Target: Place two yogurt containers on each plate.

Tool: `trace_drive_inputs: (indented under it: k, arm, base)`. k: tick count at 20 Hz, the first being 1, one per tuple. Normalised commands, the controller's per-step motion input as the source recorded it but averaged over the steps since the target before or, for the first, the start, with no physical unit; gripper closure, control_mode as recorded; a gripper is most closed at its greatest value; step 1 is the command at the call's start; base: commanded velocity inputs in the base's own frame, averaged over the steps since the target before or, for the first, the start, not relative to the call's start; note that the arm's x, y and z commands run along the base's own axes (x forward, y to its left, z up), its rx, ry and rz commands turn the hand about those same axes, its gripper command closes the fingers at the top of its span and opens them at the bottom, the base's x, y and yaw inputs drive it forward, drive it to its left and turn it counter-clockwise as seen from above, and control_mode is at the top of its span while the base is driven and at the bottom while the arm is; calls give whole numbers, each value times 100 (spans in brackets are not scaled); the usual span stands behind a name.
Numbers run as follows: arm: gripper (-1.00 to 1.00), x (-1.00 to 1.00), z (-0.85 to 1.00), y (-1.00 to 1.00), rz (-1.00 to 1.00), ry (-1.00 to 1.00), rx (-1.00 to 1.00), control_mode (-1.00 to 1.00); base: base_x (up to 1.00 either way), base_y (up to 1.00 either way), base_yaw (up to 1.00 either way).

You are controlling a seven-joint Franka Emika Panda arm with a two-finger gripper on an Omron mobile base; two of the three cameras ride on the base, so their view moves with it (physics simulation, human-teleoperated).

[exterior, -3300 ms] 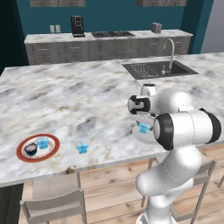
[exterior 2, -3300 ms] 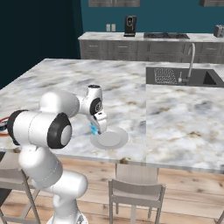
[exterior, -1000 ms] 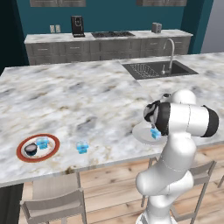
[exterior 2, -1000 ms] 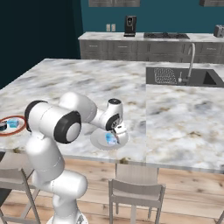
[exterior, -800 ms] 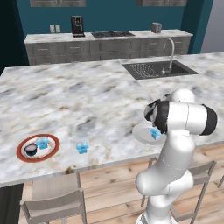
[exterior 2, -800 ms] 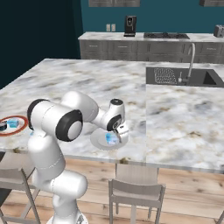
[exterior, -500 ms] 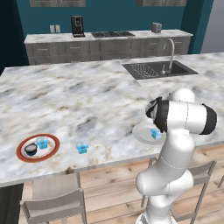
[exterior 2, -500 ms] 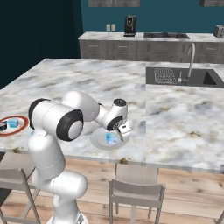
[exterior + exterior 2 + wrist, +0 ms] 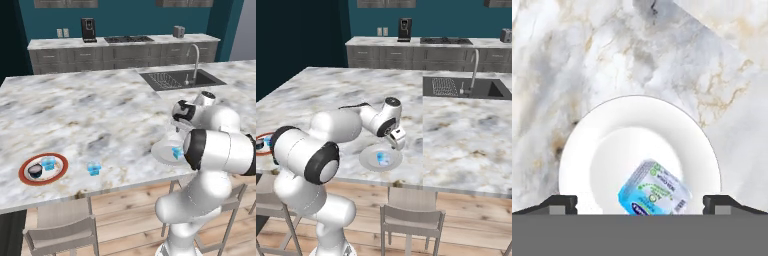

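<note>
The counter (image 9: pixel 100 115) carries everything. My white plate (image 9: pixel 367 159) holds one blue cup (image 9: pixel 382 159) lying on it, just below my claw (image 9: pixel 396 140), whose jaws are spread wide and grip nothing. The red plate (image 9: pixel 24 172) has the black cup (image 9: pixel 35 171) and a blue one (image 9: pixel 48 162). The last cup (image 9: pixel 93 168) stands beside it on the marble. I judge I should lift straight up, clear of the placed cup, then fetch that last one.

The yogurt container (image 9: pixel 654 195) at the lower centre carries a printed label; its lettering is too blurred to read. No other text shows.
</note>
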Motion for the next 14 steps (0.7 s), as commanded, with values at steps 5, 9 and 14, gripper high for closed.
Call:
trace_drive_inputs:
  k: [5, 9, 14]
  arm:
    - [-100, -41, 40, 79, 42, 0, -5, -100]
    - [-100, -39, 20, 93, 57, 0, -9, -100]
    - [-100, -35, 24, 86, 53, 4, -1, -100]
  base:
    - [0, 0, 0]
    - [0, 0, 0]
    - [0, 0, 0]
